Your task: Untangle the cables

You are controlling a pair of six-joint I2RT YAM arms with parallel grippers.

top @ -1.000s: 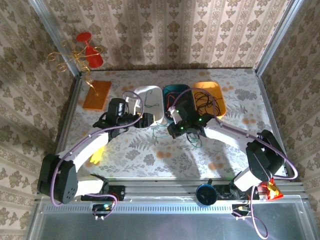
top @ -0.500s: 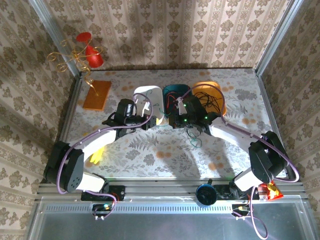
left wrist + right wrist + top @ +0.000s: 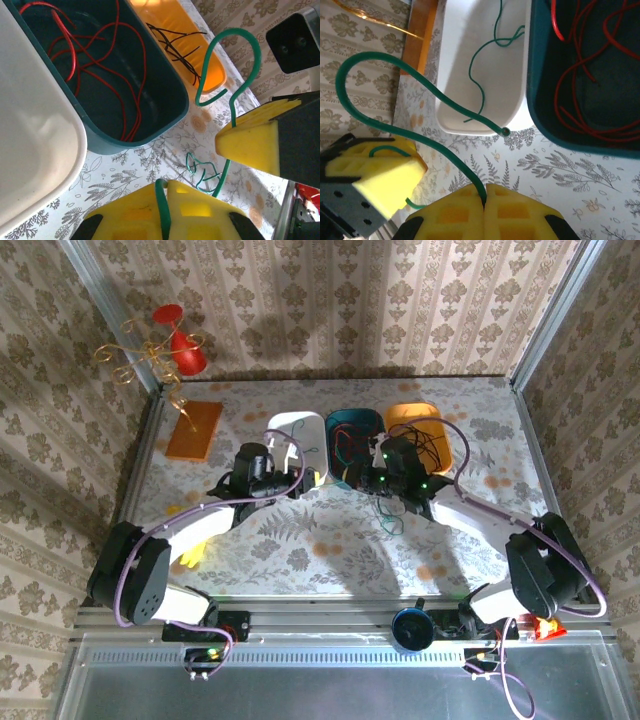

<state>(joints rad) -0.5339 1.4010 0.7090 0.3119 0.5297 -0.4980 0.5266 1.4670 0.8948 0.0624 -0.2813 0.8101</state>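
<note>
The white tray (image 3: 460, 50) holds a loose green wire (image 3: 482, 85), the teal tray (image 3: 170, 116) red wires (image 3: 74, 59), and the orange tray (image 3: 210, 70) black wires (image 3: 172, 45). Just in front (above the table), the left claw (image 3: 161, 186) and right claw (image 3: 485, 189) each pinch one green cable (image 3: 162, 210), which runs side to side between them and loops upward.

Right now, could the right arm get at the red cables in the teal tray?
Probably not yet: the right gripper is shut on the green cable, though the red cables lie uncovered nearby.

White tray (image 3: 298, 423), teal tray (image 3: 355, 413), orange tray (image 3: 415, 412), orange board (image 3: 194, 430)
</note>
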